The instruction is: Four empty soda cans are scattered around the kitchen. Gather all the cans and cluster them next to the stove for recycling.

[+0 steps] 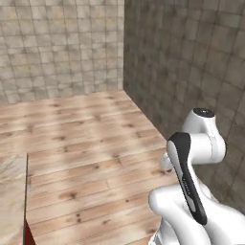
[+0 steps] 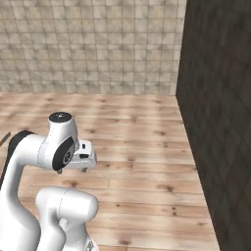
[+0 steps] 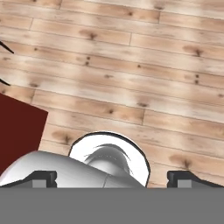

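Note:
The soda cans and the stove are out of view. My gripper [image 3: 116,178] points down at the wood plank floor [image 3: 131,78]. Its two dark fingertips [image 3: 43,177] stand far apart at the bottom of the hand view, open, and no can sits between them. My folded white arm [image 1: 196,143] rises at the lower right of the left base view and at the lower left of the right base view [image 2: 54,147].
A beige marble counter corner [image 1: 12,201] with a red cabinet side [image 1: 29,235] stands at the lower left. That dark red panel [image 3: 17,127] also shows in the hand view. A tan tiled wall [image 1: 57,48] and a shaded tiled wall [image 2: 220,98] meet in a corner ahead. Open floor [image 2: 137,132] lies between.

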{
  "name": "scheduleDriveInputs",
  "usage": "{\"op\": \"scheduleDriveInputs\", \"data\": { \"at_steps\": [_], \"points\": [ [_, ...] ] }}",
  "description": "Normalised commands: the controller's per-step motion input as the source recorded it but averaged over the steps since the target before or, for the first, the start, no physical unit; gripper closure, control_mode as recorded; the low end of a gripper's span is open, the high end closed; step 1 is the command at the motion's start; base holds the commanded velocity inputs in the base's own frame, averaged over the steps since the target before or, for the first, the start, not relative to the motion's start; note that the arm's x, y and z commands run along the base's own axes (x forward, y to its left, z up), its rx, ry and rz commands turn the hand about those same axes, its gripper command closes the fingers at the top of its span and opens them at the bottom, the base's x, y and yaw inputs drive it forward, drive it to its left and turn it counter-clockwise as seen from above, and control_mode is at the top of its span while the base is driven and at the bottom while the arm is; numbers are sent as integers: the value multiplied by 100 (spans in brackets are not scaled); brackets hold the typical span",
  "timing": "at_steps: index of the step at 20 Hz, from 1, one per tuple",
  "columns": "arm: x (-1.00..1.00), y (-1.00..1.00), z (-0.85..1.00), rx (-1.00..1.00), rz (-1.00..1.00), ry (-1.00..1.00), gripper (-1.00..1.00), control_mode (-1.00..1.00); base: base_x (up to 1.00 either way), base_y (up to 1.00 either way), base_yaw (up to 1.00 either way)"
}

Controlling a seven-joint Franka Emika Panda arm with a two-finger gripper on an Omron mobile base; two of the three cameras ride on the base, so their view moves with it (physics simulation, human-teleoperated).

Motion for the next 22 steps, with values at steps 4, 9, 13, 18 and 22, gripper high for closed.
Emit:
{"op": "scheduleDriveInputs", "data": {
  "at_steps": [4, 9, 13, 18, 22],
  "points": [
    [0, 0, 0, 0, 0, 0, -100, 100, 0, 0, 49],
    [0, 0, 0, 0, 0, 0, -100, 100, 0, 0, 49],
    [0, 0, 0, 0, 0, 0, -100, 100, 0, 0, 50],
    [0, 0, 0, 0, 0, 0, -100, 100, 0, 0, 50],
    [0, 0, 0, 0, 0, 0, -100, 100, 0, 0, 50]
  ]
}}
